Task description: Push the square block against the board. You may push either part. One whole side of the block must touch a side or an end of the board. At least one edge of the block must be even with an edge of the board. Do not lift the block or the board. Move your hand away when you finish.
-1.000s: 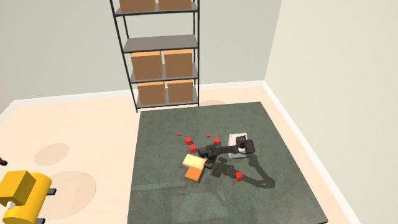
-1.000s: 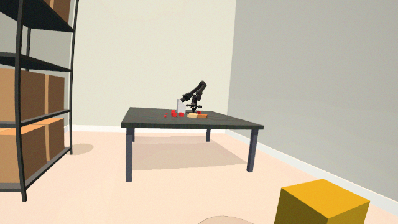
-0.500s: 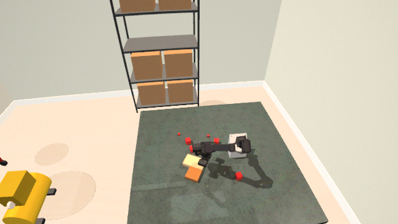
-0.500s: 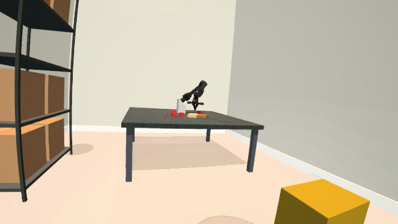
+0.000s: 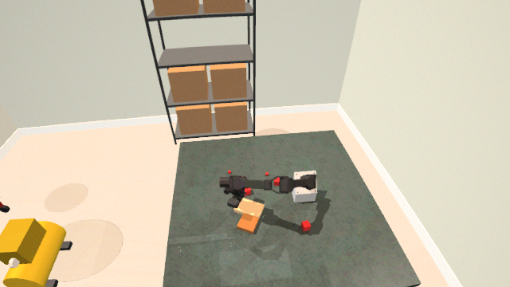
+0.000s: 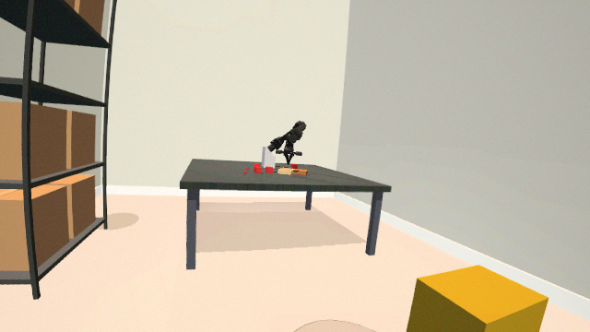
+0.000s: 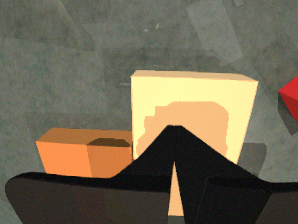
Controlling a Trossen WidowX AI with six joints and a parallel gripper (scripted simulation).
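Observation:
The orange square block (image 5: 248, 224) (image 6: 301, 172) (image 7: 70, 157) and the pale board (image 5: 252, 207) (image 6: 285, 171) (image 7: 195, 90) lie flat side by side on the table. In the wrist view the block's right side meets the board's left side, with no clear gap. The board's far edge reaches well past the block's far edge. Their near edges are mostly hidden behind the fingers. My gripper (image 6: 289, 162) (image 7: 173, 132) is shut and empty. Its tips are over the board, a little above it in the exterior view.
A red cube (image 5: 248, 191) (image 7: 290, 97) lies near the board. Another red cube (image 5: 305, 226) lies toward the right in the top view. Several other red pieces lie around the arm. The white arm base (image 5: 304, 195) (image 6: 267, 158) stands on the dark table (image 5: 339, 259) (image 6: 217, 177).

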